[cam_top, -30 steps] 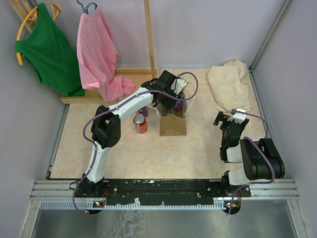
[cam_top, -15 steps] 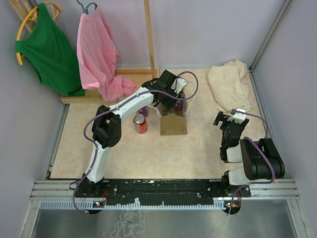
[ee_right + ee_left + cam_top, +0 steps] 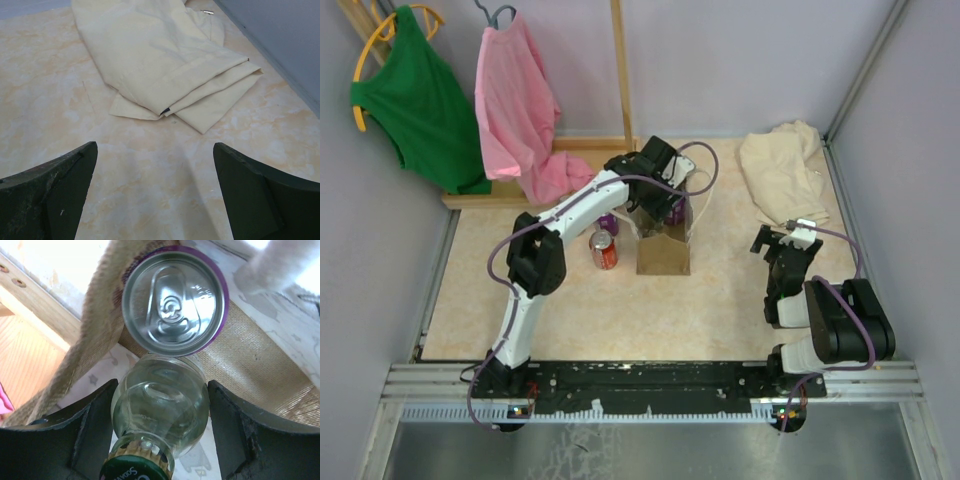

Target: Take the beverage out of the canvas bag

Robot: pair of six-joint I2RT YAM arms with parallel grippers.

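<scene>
The tan canvas bag (image 3: 663, 256) stands upright mid-table, white handles at its top. My left gripper (image 3: 663, 203) is down in the bag's mouth. In the left wrist view the gripper (image 3: 162, 386) is shut on a clear glass bottle (image 3: 160, 407) with a green cap, both fingers pressing its sides. A purple-rimmed can (image 3: 173, 300) stands right beside the bottle inside the bag's wall (image 3: 272, 367). A white handle (image 3: 280, 265) crosses the upper right. My right gripper (image 3: 784, 236) is open and empty over the bare table at the right (image 3: 155, 147).
A red can (image 3: 604, 251) and a purple can (image 3: 608, 222) stand just left of the bag. A beige cloth heap (image 3: 782, 175) lies at the back right, also ahead of the right gripper (image 3: 160, 65). A wooden rack with green and pink shirts (image 3: 520, 100) stands back left.
The left gripper and the bag's top have shifted a little to the left, and the bag has slid slightly left with them. The right arm has not moved.
</scene>
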